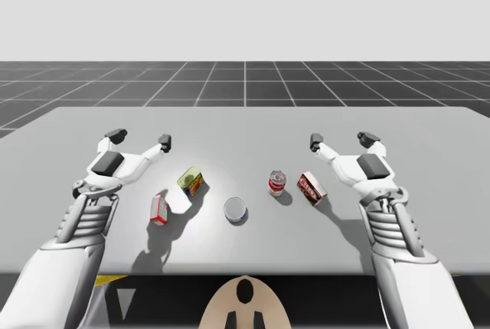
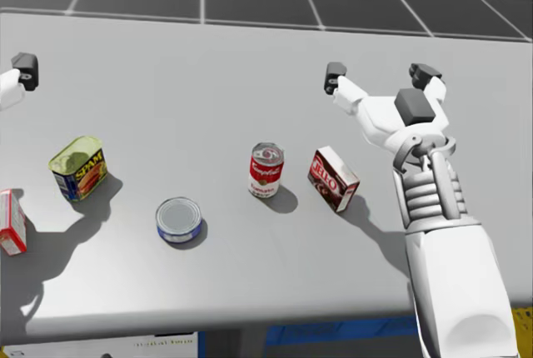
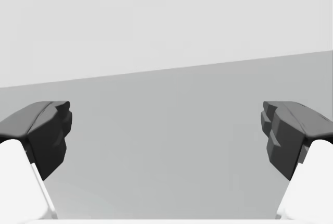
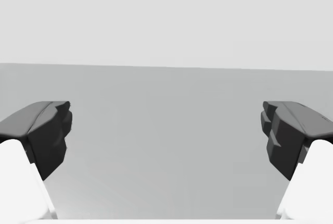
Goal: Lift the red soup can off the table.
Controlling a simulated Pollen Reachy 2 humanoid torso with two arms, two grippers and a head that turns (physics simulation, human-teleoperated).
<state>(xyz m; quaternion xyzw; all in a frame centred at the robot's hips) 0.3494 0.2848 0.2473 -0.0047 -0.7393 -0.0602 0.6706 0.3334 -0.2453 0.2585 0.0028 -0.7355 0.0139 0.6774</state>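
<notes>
left gripper [image 1: 139, 138], right gripper [image 1: 341, 140] both spread wide, grey table [image 1: 245, 126], red soup can [image 1: 276, 183] upright, grid floor [image 1: 245, 84]

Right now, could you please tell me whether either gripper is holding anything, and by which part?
Nothing is held: my left gripper and my right gripper both hover with jaws open, and the red-and-white cylindrical soup can stands untouched.

red-white box [image 2: 10, 223] cut off, head view's left edge

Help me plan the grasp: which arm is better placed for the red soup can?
Right. The right end effector is nearer the red soup can; the left end effector is farther, past the green rectangular tin.
</notes>
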